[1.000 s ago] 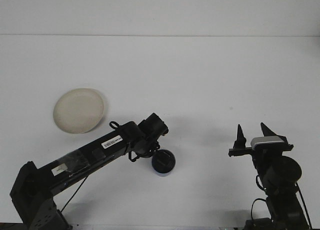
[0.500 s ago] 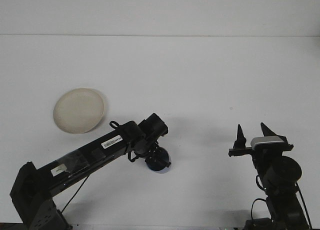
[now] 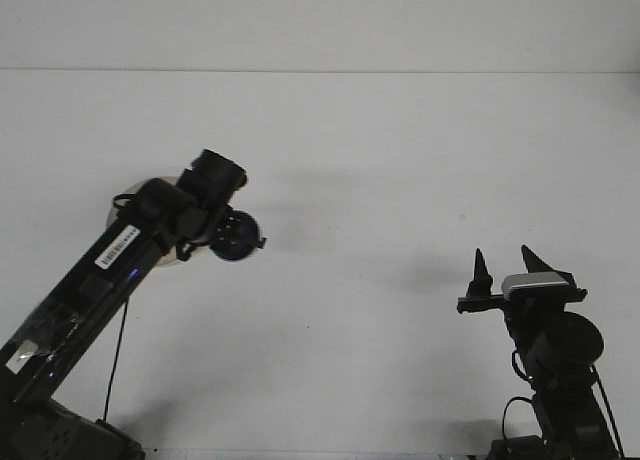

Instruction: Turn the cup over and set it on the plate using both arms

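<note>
Bearing an unreadable white label (image 3: 118,246): left arm (image 3: 100,270).

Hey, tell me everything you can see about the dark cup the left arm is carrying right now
The cup is small, dark blue-black and looks glossy, maybe plastic or glazed. It is held at the end of the left gripper, lifted off the white table and tilted only a little. It hangs just right of the cream plate, which the arm mostly hides. Only the gripper touches it. Its rim and inside are too blurred to make out.
</note>
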You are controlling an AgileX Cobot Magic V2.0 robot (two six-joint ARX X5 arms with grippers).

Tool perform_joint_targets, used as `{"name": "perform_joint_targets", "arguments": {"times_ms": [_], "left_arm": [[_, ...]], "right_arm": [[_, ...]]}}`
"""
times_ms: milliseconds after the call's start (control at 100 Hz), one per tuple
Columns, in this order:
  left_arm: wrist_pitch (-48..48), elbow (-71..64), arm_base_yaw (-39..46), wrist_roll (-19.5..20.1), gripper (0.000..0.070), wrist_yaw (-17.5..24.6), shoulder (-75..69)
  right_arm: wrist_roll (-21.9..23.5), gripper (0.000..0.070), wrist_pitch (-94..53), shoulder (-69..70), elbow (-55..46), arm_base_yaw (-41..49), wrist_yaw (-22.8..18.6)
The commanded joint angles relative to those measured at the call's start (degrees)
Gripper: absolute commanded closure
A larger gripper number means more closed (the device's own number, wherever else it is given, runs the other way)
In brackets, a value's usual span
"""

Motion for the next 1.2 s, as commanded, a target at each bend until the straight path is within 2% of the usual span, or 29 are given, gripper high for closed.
{"name": "perform_joint_targets", "arguments": {"times_ms": [0, 80, 340, 460, 560, 1000, 1190], "left_arm": [[-0.87, 0.87, 4.87, 1.92, 0.0690, -0.79, 1.03], [-0.63, 0.79, 10.95, 3.39, 0.0690, -0.79, 1.44], [3.10, 0.79, 23.98, 3.34, 0.0690, -0.57, 2.89], [3.63, 0.79, 27.30, 3.32, 0.0689, 2.29, 5.53], [4.35, 0.79, 28.61, 3.34, 0.0690, 5.18, 7.96], [6.97, 0.79, 28.81, 3.78, 0.0689, 5.62, 14.71], [7.06, 0.79, 29.05, 3.82, 0.0683, 8.33, 16.68]], "right_arm": [[-0.70, 0.0216, 0.59, 0.09, 0.55, 0.07, -0.04], [-0.68, 0.0216, 0.59, 0.09, 0.55, 0.07, -0.04], [-0.70, 0.0216, 0.59, 0.09, 0.55, 0.07, -0.04], [-0.70, 0.0216, 0.61, 0.09, 0.55, 0.07, -0.07], [-0.70, 0.0216, 0.61, 0.09, 0.55, 0.07, -0.04], [-0.70, 0.0216, 0.55, 0.09, 0.55, 0.07, -0.07], [-0.70, 0.0216, 0.55, 0.09, 0.55, 0.07, -0.04]]}}
